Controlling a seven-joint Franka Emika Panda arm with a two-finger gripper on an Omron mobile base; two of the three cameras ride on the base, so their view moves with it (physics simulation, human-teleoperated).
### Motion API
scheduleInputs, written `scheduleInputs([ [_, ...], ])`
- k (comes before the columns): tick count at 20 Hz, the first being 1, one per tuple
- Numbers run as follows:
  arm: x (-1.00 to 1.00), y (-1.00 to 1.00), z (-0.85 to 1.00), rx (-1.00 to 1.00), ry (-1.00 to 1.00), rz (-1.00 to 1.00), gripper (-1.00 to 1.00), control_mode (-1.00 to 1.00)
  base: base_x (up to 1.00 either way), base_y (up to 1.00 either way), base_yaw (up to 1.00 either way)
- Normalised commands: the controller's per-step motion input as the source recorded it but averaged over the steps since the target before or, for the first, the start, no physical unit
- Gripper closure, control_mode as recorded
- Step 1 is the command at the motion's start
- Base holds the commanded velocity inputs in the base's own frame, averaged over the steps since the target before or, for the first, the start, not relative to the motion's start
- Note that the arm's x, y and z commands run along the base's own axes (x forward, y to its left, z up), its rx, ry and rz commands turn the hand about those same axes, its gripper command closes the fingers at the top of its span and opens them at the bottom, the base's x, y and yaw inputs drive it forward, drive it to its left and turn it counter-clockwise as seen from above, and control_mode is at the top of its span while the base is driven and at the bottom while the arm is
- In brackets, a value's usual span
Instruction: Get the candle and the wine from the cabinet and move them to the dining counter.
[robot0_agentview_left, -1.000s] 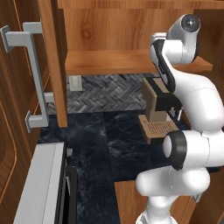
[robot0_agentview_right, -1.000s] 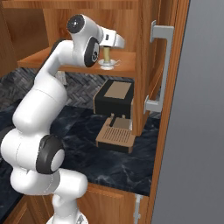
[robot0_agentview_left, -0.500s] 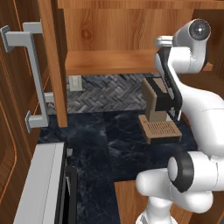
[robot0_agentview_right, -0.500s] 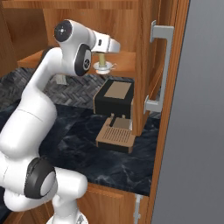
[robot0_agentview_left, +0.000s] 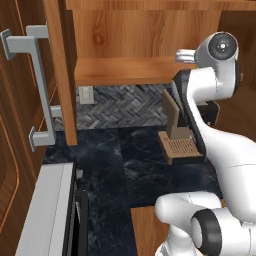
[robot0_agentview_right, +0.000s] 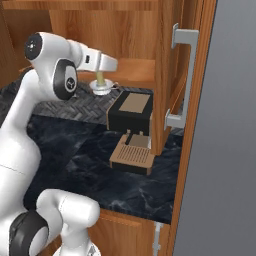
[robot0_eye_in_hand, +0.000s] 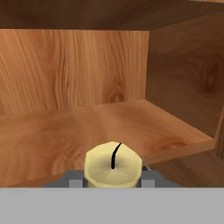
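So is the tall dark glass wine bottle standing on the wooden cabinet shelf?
No, the hand view's wooden shelf carries nothing behind the pale yellow candle.

You see the dark worktop (robot0_agentview_right: 75, 165) carrying a coffee machine (robot0_agentview_right: 131, 114) below the cabinet's wooden shelf (robot0_agentview_left: 125, 70); shelf seemingly bare.

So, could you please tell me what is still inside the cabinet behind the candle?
Behind the candle, the cabinet shows only its bare wooden shelf and back panel; no wine bottle is visible. The shelf's far left is out of frame.
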Motion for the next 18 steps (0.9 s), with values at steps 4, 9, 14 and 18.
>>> scheduleInputs([
  [4,-0.77,0.14,-0.35,0.00,0.00,0.00,1.00,-1.00,0.00,0.00,0.00],
  [9,-0.73,0.03,-0.45,-0.04,0.00,0.00,1.00,-1.00,0.00,0.00,0.00],
  [14,-0.68,0.05,-0.51,-0.06,0.00,0.00,1.00,-1.00,0.00,0.00,0.00],
  [18,-0.66,0.02,-0.45,-0.06,0.00,0.00,1.00,-1.00,0.00,0.00,0.00],
])
